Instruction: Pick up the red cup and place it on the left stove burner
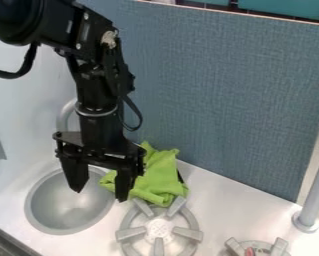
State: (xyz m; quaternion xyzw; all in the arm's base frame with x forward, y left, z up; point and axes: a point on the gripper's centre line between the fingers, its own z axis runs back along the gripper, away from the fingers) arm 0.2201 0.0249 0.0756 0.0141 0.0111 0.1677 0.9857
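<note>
- Far left, we've got the round sink [68, 212] sunk into the table [222, 192], the grey tap [66, 115] curving up behind the arm [98, 95].
- Next, the pincer [99, 195] hangs over the sink's right side, its two sides well apart, nothing between them that looks gripped.
- Right beside it, the green cloth [158, 180] lies crumpled between sink and burner, at the foot of the blue panel [222, 95]. One corner points left to the sink; its folds run roughly from the panel towards the burner, but no clear long axis. Contact with the pincer? Can't tell.
- This looks like lining up at the cloth; a grip would call for centring over a fold, lowering, then closing.
- Further right, the burner [160, 230], then another burner [238, 249] and a grey post [316, 192].
</note>
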